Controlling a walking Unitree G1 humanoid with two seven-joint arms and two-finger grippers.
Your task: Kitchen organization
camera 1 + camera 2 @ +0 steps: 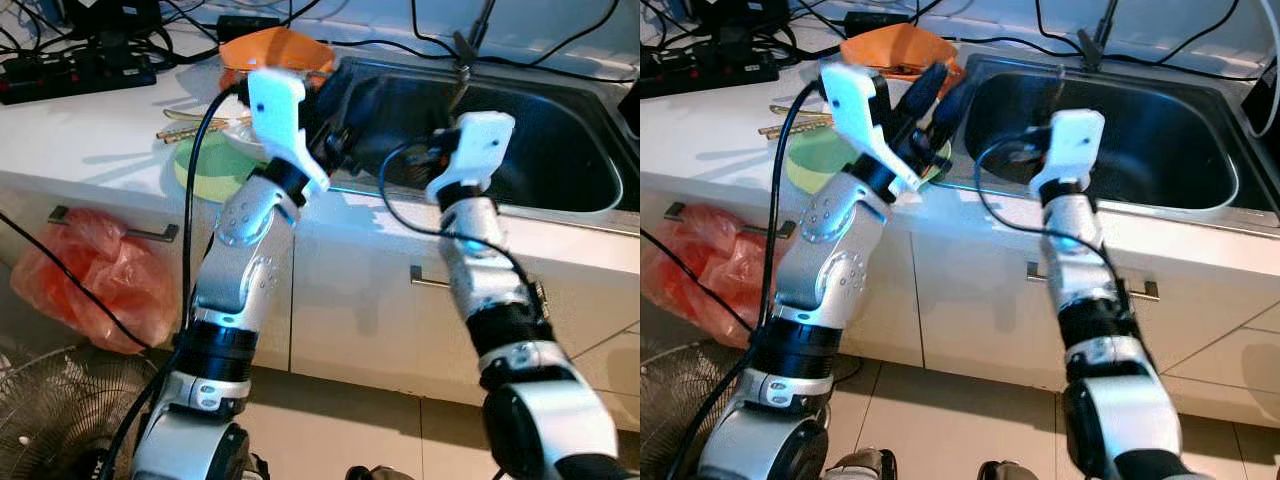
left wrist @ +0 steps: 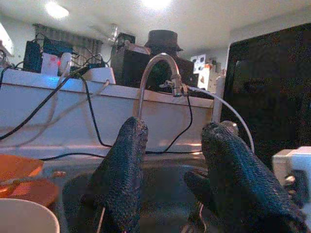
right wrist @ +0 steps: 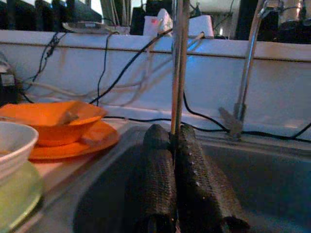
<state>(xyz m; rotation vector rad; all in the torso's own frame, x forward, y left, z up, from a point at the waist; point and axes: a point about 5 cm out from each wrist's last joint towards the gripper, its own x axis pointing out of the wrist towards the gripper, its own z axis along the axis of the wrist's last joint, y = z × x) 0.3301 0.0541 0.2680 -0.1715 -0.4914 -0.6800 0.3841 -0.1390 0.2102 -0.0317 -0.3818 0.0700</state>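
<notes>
My right gripper (image 3: pixel 174 170) is shut on a thin metal utensil (image 3: pixel 179 63) that stands upright between its fingers, over the steel sink (image 1: pixel 560 150). Its white wrist housing (image 1: pixel 475 145) hides the fingers from the head. My left gripper (image 1: pixel 938 95) is open and holds nothing; it hovers at the sink's left rim, pointing toward the faucet (image 2: pixel 155 73). On the counter left of the sink sit an orange bowl (image 1: pixel 275 50) on an orange plate (image 3: pixel 82 141), a white bowl (image 3: pixel 12 141) on a green plate (image 1: pixel 210 165), and wooden chopsticks (image 1: pixel 195 125).
A power strip (image 1: pixel 70 70) and several black cables run along the back of the counter. Below, a red plastic bag (image 1: pixel 95 275) hangs from a cabinet handle, and a floor fan (image 1: pixel 50 420) stands at the lower left. Cabinet doors face me.
</notes>
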